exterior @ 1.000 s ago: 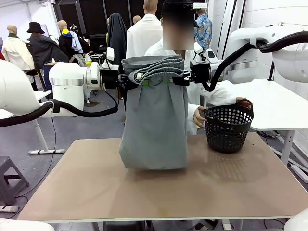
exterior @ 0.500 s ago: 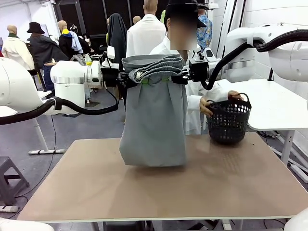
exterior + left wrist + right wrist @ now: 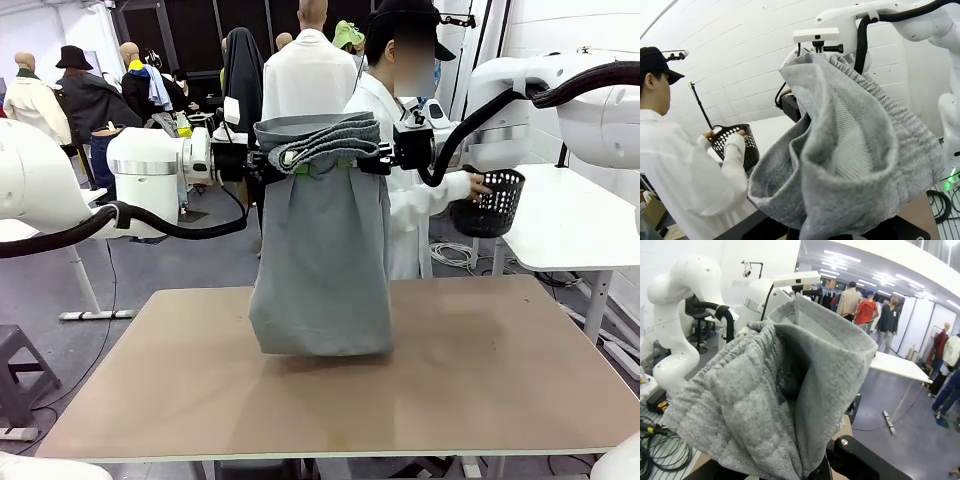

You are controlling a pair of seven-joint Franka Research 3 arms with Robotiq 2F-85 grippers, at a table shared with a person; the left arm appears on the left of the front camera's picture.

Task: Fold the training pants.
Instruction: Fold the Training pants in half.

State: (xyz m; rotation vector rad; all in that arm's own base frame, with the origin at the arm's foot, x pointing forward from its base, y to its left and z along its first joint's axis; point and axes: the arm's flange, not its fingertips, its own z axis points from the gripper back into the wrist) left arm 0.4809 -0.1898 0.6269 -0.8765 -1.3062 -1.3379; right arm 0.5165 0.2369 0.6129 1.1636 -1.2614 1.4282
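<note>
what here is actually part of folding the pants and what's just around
Part of the job:
training pants, hanging above the table
left gripper
right gripper

Just around:
black basket, carried by the person
white side table

The room is bright, lit from long lamps [image 3: 842,256] on the ceiling. The tabletop [image 3: 480,380] is evenly lit, with a soft, faint shadow under the hanging training pants [image 3: 322,250]. Both wrist pictures bend straight lines near their edges. Up close, the grey cloth looks a little fuzzy. The far people look small and soft.
</note>
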